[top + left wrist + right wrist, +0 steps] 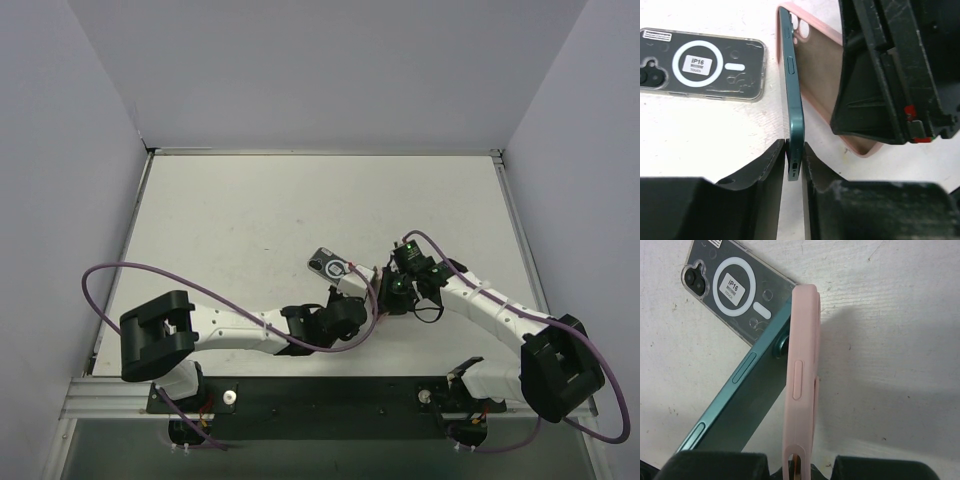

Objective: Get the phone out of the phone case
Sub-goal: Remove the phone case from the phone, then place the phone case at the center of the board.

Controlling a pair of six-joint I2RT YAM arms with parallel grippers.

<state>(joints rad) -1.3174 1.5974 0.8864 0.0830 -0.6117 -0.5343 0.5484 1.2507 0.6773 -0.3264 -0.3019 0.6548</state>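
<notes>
A teal phone [792,85] stands on its edge, and my left gripper [794,150] is shut on its near end. A pink phone case [817,75] stands beside it. My right gripper [800,462] is shut on the case's near end [800,365]. The phone [747,400] angles away from the case. Only its far, camera end is still against the case's far corner. In the top view both grippers meet mid-table, left [352,287] and right [388,290].
A clear case marked IP16, with a black back inside it [702,65], lies flat on the white table just beyond the phone. It also shows in the right wrist view [735,287] and the top view [330,265]. White walls enclose the table on three sides.
</notes>
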